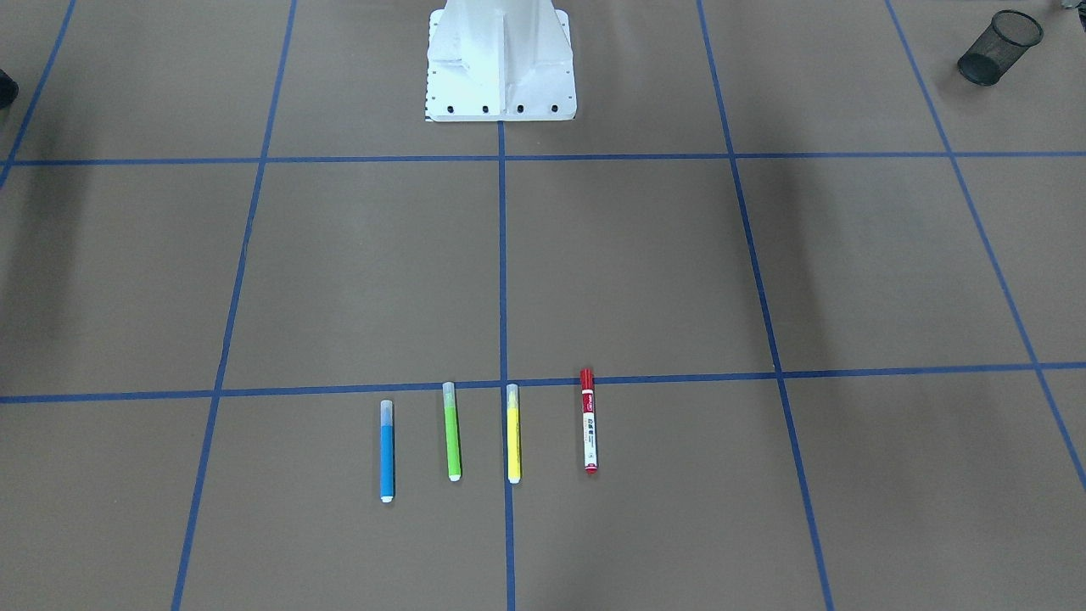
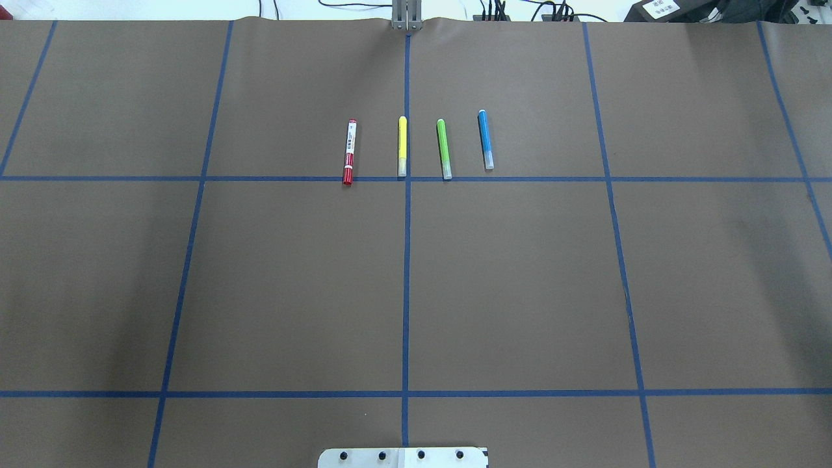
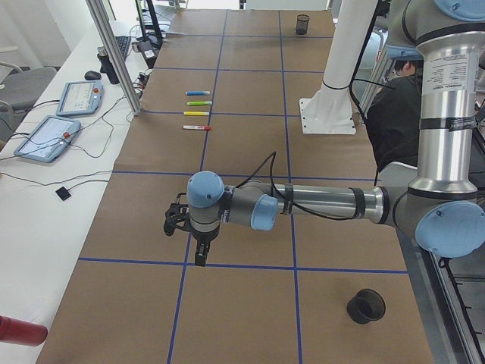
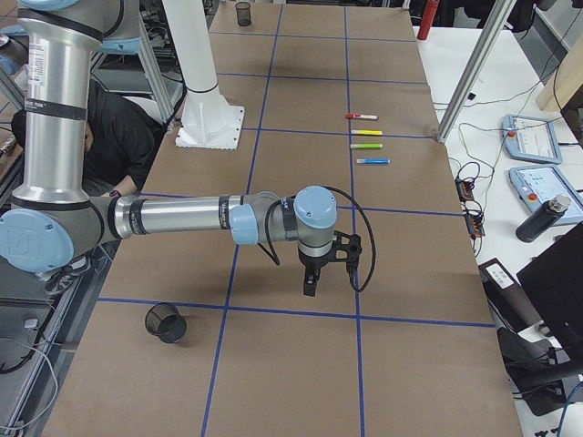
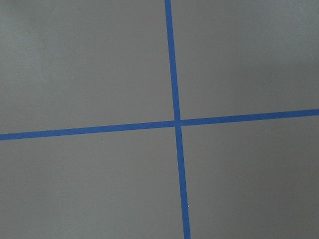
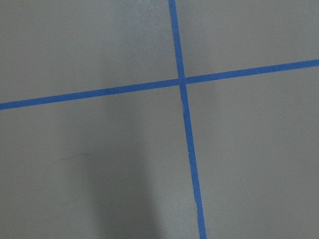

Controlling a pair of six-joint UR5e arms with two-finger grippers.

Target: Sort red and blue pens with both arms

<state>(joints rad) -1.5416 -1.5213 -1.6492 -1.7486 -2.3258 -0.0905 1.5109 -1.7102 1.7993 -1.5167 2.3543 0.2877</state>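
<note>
While both arms hang low over the brown paper-covered table (image 2: 292,292), the left gripper (image 3: 200,258) and right gripper (image 4: 311,286) point down above its blue tape lines (image 2: 405,292); both are wide open. Well apart from them, across the table, the white-barrelled marker with red cap (image 2: 350,152) lies on the robot's left of a row, then a slim yellow marker (image 2: 402,147), a slim green marker (image 2: 444,149) and the slim blue-barrelled marker (image 2: 485,140), none touching. A black mesh cup (image 3: 366,305) stands near the left arm (image 3: 318,203); grey tablets (image 3: 47,139) rest on a white bench.
</note>
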